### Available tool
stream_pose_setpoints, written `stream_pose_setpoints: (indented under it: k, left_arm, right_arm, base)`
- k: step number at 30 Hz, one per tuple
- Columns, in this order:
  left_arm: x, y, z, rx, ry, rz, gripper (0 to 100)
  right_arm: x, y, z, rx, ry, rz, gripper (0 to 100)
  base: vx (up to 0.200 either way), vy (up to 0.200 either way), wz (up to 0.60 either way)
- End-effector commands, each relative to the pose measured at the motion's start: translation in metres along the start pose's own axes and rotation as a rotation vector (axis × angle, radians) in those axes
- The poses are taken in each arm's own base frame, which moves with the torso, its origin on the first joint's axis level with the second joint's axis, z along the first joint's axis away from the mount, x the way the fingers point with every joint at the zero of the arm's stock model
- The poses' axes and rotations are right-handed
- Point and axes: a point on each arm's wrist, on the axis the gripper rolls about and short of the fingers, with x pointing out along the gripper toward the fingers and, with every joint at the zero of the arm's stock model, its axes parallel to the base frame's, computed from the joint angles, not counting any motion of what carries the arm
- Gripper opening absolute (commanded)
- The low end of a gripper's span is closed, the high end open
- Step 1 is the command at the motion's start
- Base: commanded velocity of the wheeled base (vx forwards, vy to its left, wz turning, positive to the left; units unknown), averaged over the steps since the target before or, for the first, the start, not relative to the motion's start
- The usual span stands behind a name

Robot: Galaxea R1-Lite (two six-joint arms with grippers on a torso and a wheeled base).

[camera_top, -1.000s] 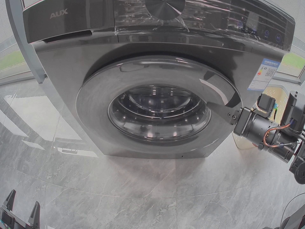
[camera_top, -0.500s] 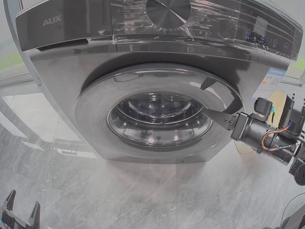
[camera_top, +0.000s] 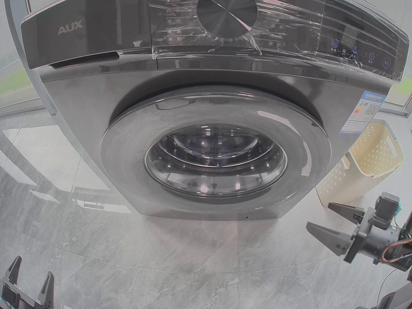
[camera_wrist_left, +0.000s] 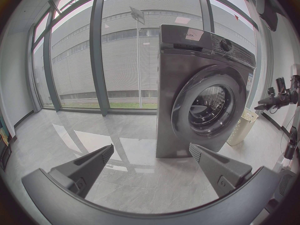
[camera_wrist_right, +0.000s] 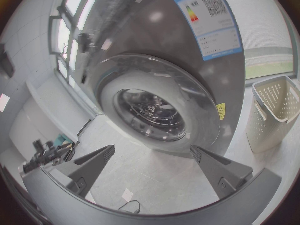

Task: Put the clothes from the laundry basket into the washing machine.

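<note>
A bare, lab-like room: film-wrapped washing machine (camera_wrist_left: 200, 88) on polished grey tiles (camera_wrist_left: 93, 147) before floor-to-ceiling windows (camera_wrist_left: 125, 47).

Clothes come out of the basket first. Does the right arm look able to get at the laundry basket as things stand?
Probably yes. The right gripper hangs open near the laundry basket, which stands beside the washing machine, with only bare floor between. It points past the basket, so the wrist would have to turn.

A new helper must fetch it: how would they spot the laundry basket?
Find the big dark grey washing machine by the windows. On the floor at its side, on the robot's right, stands the laundry basket. It alone is pale cream: a tall plastic bin with perforated walls and a handle slot.
</note>
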Motion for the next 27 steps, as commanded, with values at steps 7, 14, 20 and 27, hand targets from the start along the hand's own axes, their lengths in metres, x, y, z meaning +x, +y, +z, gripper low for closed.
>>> stream_pose_setpoints:
  k: [7, 14, 20, 27]
  left_arm:
    - [0.000, 0.000, -0.005, -0.009, 0.002, -0.010, 100]
    - [0.000, 0.000, -0.005, -0.009, 0.002, -0.010, 100]
    - [0.000, 0.000, -0.005, -0.009, 0.002, -0.010, 100]
    - [0.000, 0.000, -0.005, -0.009, 0.002, -0.010, 100]
  right_arm:
    - [-0.116, -0.013, -0.018, -0.131, -0.262, -0.160, 100]
    - [-0.149, -0.008, -0.033, -0.205, -0.325, -0.328, 100]
    - [-0.158, -0.006, -0.055, -0.234, -0.359, -0.367, 100]
    - [-0.161, -0.005, -0.081, -0.265, -0.317, -0.478, 100]
  base:
    - [0.000, 0.000, 0.00]
    - [0.000, 0.000, 0.00]
    - [0.000, 0.000, 0.00]
    - [0.000, 0.000, 0.00]
